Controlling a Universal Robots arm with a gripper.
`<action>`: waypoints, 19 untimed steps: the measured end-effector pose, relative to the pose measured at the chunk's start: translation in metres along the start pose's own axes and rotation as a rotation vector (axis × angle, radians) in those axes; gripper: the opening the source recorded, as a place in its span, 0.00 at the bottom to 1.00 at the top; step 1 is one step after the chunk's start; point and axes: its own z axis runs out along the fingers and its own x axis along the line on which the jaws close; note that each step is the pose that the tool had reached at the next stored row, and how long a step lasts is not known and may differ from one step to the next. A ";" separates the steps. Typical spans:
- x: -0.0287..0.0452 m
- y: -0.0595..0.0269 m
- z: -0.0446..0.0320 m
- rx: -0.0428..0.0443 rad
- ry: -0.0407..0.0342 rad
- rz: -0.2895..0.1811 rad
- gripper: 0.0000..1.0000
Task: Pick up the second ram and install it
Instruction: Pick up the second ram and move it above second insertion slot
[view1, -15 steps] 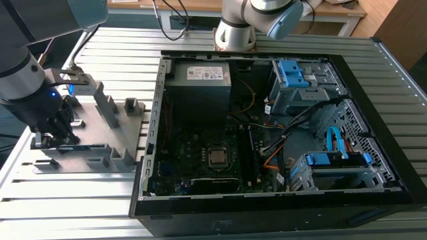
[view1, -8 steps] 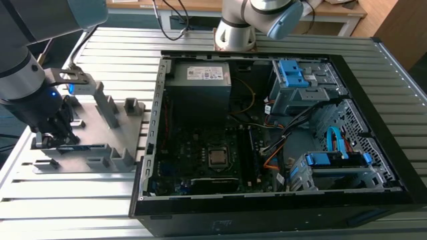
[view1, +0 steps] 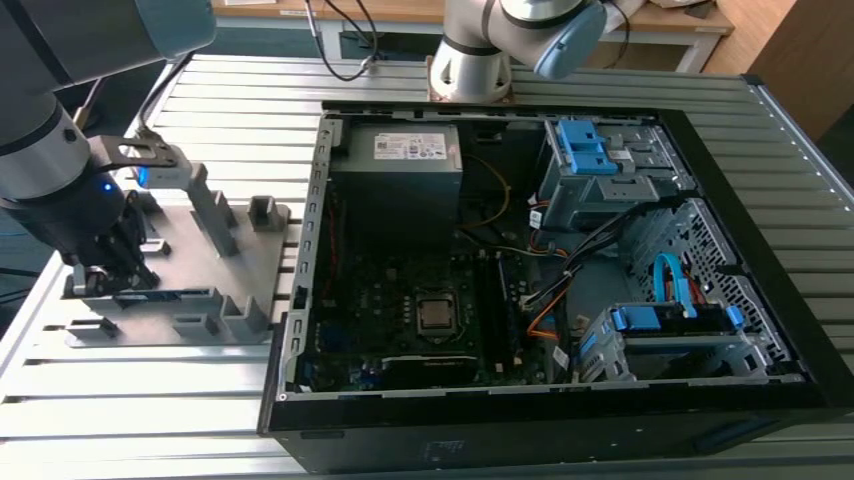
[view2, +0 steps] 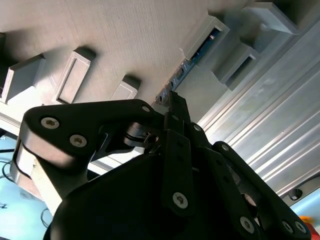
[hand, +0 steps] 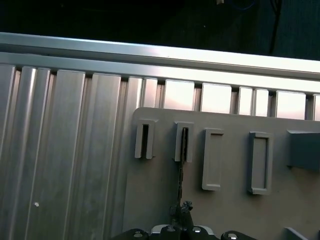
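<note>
Near one end of the second memory stick (view1: 163, 296), the gripper (view1: 107, 285) stands low over the grey holder tray (view1: 254, 270) at the exterior view's left. In both wrist views the fingers are clenched close together near the stick's end, with no open gap visible between them.

- **Second memory stick:** In the first wrist view the stick (hand: 181, 172) is seen edge-on. It runs from the gripper (hand: 182, 207) to a raised grey slot (hand: 184, 142) on the tray (hand: 150, 195), and its far end sits in that slot. In the second wrist view the stick (view2: 192, 60) shows a blue-green face and leads away from the gripper (view2: 172, 102) into the same kind of slot.
- **Holder tray:** The tray lies flat on the ribbed metal worktop (view1: 134, 400). It carries several upright ribs and hollow rectangular blocks (hand: 212, 160).
- **Computer case:** The open case (view1: 534, 430) lies just beside the tray, toward the exterior view's right. Inside it are the motherboard (view1: 387, 290), the processor socket (view1: 434, 313), a grey power supply (view1: 396, 175) and blue drive brackets (view1: 587, 150).
</note>
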 end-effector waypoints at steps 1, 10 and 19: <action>0.0000 0.0000 0.0000 0.0000 0.0001 -0.002 0.10; 0.0000 0.0000 0.0000 -0.0003 0.0003 -0.008 0.10; 0.0000 0.0000 0.0001 0.0000 -0.0001 0.003 0.11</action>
